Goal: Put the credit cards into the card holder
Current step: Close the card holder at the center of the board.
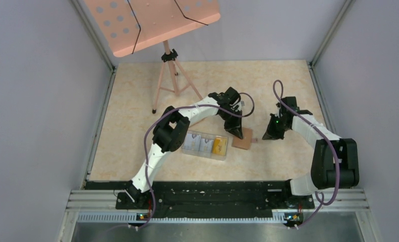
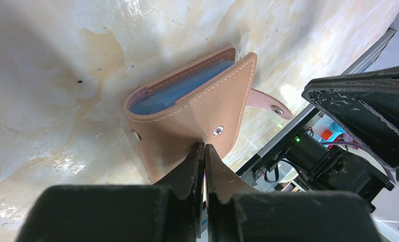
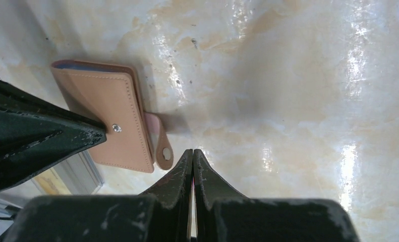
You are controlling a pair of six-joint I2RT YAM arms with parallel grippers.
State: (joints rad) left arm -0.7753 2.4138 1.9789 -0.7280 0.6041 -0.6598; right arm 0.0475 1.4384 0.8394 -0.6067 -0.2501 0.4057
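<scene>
The brown card holder (image 2: 187,121) lies on the worktop (image 1: 268,85) between the arms. It is soft stitched leather, light and floppy. The left tool (image 2: 204,146) appears shut, its tips against the cover's face near the snap stud, with bluish plastic sleeves inside. The right tool (image 3: 192,151) is closed on nothing, just beside the snap strap (image 3: 163,146). The credit cards (image 1: 207,145) sit in a clear tray (image 1: 203,155). Thin, stiff and slick, they are probably best pinched by an edge.

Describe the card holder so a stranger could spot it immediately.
On the beige marbled table, look just right of the clear tray of cards, under the left gripper. The card holder is the tan leather fold with pale stitching and a snap strap, unlike the flat cards beside it.
</scene>
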